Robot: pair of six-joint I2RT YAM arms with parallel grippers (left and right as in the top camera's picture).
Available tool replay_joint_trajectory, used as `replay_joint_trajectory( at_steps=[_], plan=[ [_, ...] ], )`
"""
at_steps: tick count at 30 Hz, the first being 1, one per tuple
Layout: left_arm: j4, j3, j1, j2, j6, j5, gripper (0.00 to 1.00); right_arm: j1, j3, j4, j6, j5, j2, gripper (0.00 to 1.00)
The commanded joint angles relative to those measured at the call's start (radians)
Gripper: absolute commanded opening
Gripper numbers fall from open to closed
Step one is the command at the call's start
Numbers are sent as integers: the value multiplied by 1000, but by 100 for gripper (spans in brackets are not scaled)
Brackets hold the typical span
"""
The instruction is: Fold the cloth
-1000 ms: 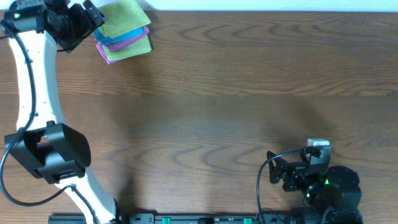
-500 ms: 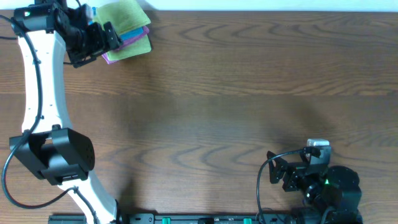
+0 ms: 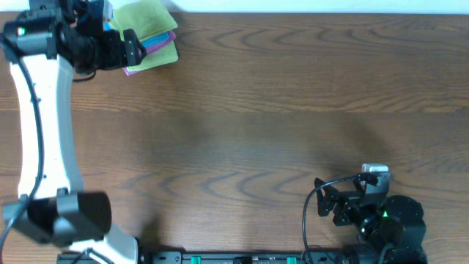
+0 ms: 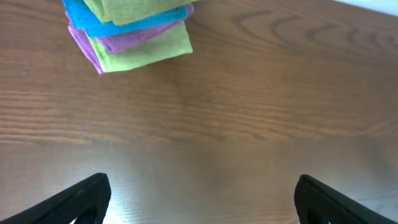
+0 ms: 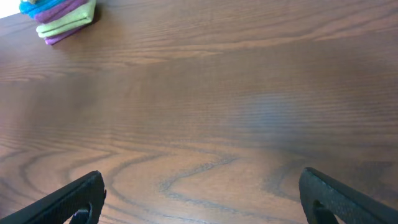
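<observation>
- Nearest edge first: the right gripper (image 3: 326, 202) sits tucked in by the near right corner of the table (image 3: 278, 132). In its own wrist view the two fingertips (image 5: 74, 199) are spread wide, with nothing between them but bare wood.
- The middle of the table is just brown wood grain.
- The left arm (image 3: 40, 132) runs up the left side toward the far left corner. From overhead, the left gripper (image 3: 126, 45) is right at the left edge of a pile (image 3: 154, 42) of folded cloths – I can't tell from there if it's touching.
- The left wrist view helps a bit: its fingertips (image 4: 81, 199) are wide apart and holding nothing. The pile is out ahead of them, not between them.
- Far left corner: the cloth (image 3: 146, 18) – the lime-green one – lies folded on top of that pile.
- Under it comes a blue cloth (image 4: 93, 23), then a purple cloth (image 4: 134, 38), then a green layer (image 4: 149, 53), with purple at the very bottom. I can't tell whether that last one is a separate cloth.
</observation>
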Motion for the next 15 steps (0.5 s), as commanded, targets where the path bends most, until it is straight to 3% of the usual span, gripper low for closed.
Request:
replay_joint_trajectory(
  at_steps=[1, 15],
  plan=[
    [51, -135, -3, -85, 42, -16, 95, -7, -5, -2, 16, 3, -6, 99],
    [417, -853, -5, -579, 158, -16, 95, -7, -4, -2, 16, 3, -6, 99]
  ],
)
